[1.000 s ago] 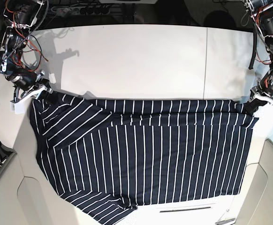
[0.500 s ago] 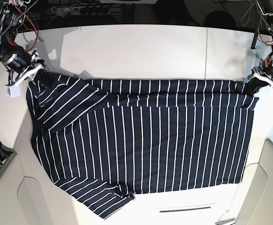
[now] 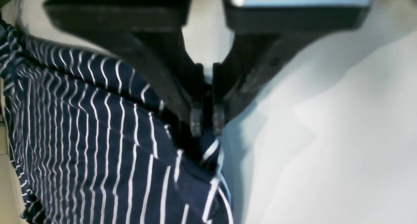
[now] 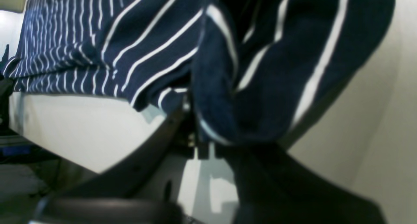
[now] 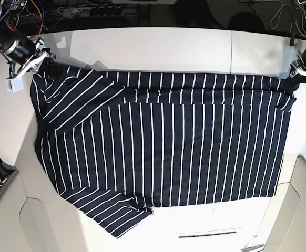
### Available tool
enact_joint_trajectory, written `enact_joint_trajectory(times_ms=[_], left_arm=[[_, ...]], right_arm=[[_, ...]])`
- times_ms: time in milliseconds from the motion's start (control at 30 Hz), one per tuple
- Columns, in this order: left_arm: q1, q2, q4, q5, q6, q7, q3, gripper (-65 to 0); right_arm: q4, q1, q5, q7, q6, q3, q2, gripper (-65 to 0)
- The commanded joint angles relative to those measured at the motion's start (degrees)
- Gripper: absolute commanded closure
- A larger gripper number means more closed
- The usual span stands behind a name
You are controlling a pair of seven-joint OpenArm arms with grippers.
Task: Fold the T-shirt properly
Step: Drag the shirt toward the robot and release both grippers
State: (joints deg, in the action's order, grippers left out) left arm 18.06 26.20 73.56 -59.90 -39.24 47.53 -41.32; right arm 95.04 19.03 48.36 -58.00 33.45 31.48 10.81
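Navy striped T-shirt spread flat on your white table, left gripper pinching one top corner, right gripper pinching the other.

Black arms with exposed red wiring end in white-shelled, black-fingered gripper units.

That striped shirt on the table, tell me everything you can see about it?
The T-shirt is dark navy soft fabric with thin white stripes. It lies spread wide on the white table, back edge stretched taut, a sleeve sticking out at the near corner. The left gripper is shut on one far corner and the right gripper on the other. Small wrinkles show near both pinches.
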Motion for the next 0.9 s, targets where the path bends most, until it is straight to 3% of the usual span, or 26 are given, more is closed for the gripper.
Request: enact_joint_trajectory(times_ms=[0, 133, 500, 867], left_arm=[[0.66, 1.27, 0.96, -1.18, -0.76, -0.5, -0.44, 0.0], [2.34, 1.29, 1.11, -1.25, -0.76, -0.52, -0.44, 0.0], [9.66, 1.27, 7.21, -2.45, -0.76, -0.55, -0.48, 0.0], [12.74, -0.85, 14.25, -1.86, -0.76, 0.79, -1.46, 0.0]], right_arm=[[1.07, 0.24, 1.44, -0.31, 0.44, 0.44, 1.09, 0.0], [1.07, 0.31, 1.81, -2.64, 0.44, 0.5, 1.75, 0.0], [2.34, 4.74, 2.49, -2.71, 0.48, 0.87, 1.9, 0.0], [8.2, 8.31, 3.19, -4.17, 0.5, 6.12, 1.9, 0.0]])
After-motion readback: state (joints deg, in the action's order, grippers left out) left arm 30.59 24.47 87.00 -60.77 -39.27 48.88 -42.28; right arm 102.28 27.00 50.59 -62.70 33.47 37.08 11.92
